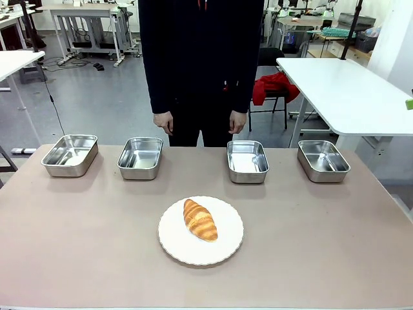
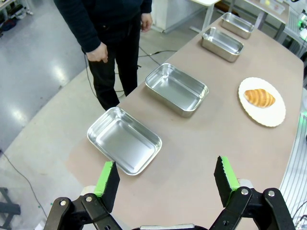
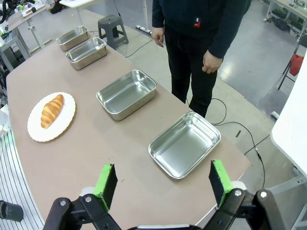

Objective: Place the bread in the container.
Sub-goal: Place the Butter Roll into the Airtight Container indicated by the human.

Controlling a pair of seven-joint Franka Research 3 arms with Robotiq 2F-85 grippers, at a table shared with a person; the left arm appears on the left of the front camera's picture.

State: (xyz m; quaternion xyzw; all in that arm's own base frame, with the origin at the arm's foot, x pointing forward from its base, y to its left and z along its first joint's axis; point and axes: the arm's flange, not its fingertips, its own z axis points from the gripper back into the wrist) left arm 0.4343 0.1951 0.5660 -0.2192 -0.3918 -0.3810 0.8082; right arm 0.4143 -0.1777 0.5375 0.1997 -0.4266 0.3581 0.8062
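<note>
We see the bread (image 1: 200, 220), a golden-brown, ridged, glossy croissant, lying on a white plate (image 1: 173, 248) at lower centre of the brown table (image 1: 77, 245). Four steel pans (image 1: 137, 173) line the far edge, and a person (image 1: 200, 58) stands behind them on a grey floor. Our left gripper (image 2: 165, 165) and right gripper (image 3: 162, 166) both gape empty, with the bread well apart, at upper right and middle left of their views.

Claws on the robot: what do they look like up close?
The left claw and right claw look alike: two black fingers on jointed black links with silver pivot pins, each finger faced with a bright green pad.
</note>
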